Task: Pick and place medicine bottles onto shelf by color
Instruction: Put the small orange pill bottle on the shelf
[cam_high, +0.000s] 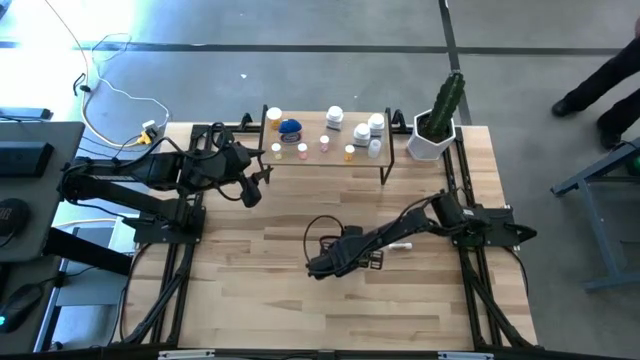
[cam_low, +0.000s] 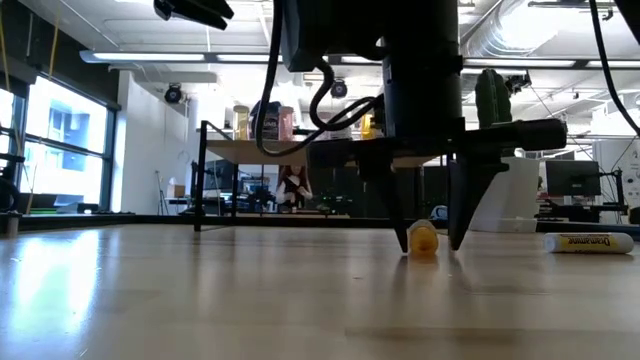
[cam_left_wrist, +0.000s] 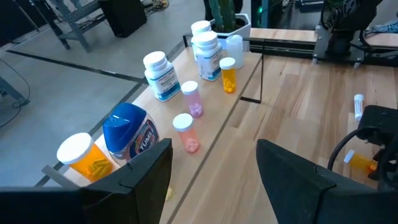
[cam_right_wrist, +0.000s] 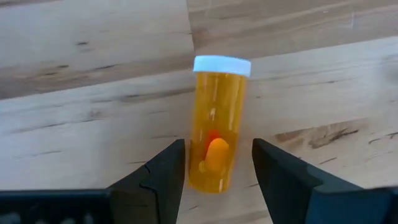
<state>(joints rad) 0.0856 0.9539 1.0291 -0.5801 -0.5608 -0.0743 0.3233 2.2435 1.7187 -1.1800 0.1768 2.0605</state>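
**Spotter:** Right wrist view puts the small orange pill bottle with the white cap (cam_right_wrist: 217, 134) lying on its side on the pale wood worktop (cam_right_wrist: 93, 106), its lower body between your right jaws. They stand apart, one finger either side, not clamped on it yet. Low down like that, they can close across the barrel instead of the cap.

**Operator's aide:** And why does your left gripper (cam_left_wrist: 211, 180) hang back?

**Spotter:** You have it raised near one end of the low light-wood shelf on thin black legs (cam_high: 388, 163), jaws apart and empty. My guess is it keeps clear of the drop-off. Ahead of those jaws the bottles stand grouped: an orange one (cam_left_wrist: 84, 158) by the blue-lidded jar (cam_left_wrist: 129, 132), pink ones (cam_left_wrist: 186, 132) midway, white ones (cam_left_wrist: 207, 53) farther along.

**Operator's aide:** Anything else loose?

**Spotter:** A white tube (cam_low: 588, 242) lies on the worktop beside your right jaws.
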